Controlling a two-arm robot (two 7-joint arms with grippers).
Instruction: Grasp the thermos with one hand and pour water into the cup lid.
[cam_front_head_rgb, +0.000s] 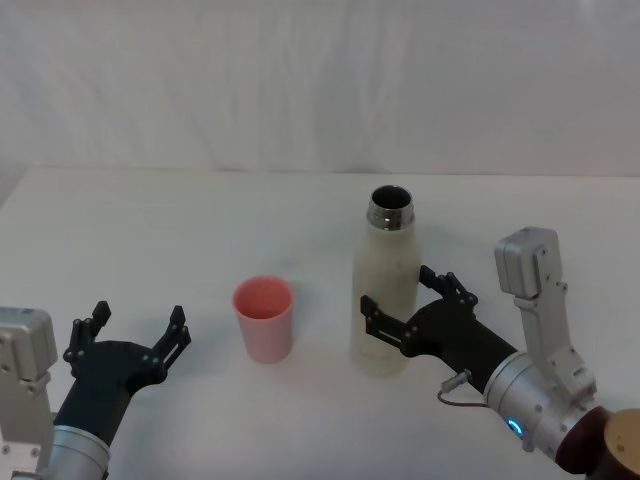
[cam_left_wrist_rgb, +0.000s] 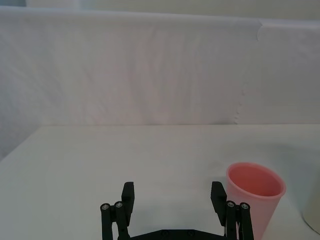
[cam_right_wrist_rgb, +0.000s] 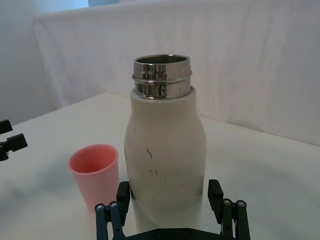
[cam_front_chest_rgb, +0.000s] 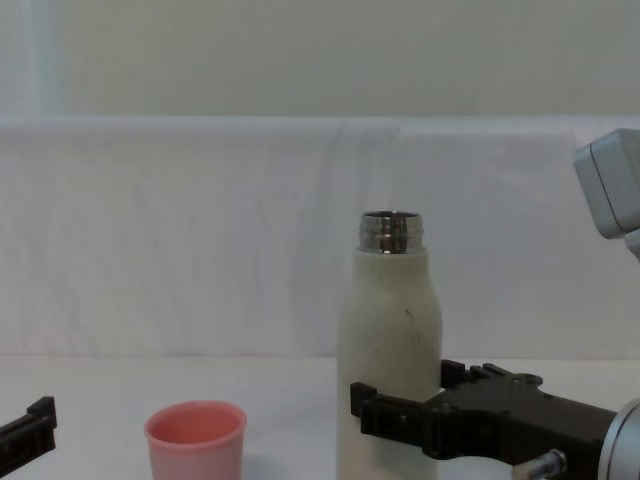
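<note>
Right tool (cam_front_head_rgb: 401, 307) open, straddling thermos (cam_front_head_rgb: 386, 295) low; your low grasp risks tipping toward cup lid (cam_front_head_rgb: 264, 318) at 9 o'clock; left tool (cam_front_head_rgb: 131, 328) open, idle.

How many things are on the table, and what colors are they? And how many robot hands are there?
Cream-white things: 1, the thermos
Pink things: 1, the cup lid
Black robot hands: 2, the left hand away from the cup lid, and the right hand with its fingers on either side of the thermos
Total: 4
</note>
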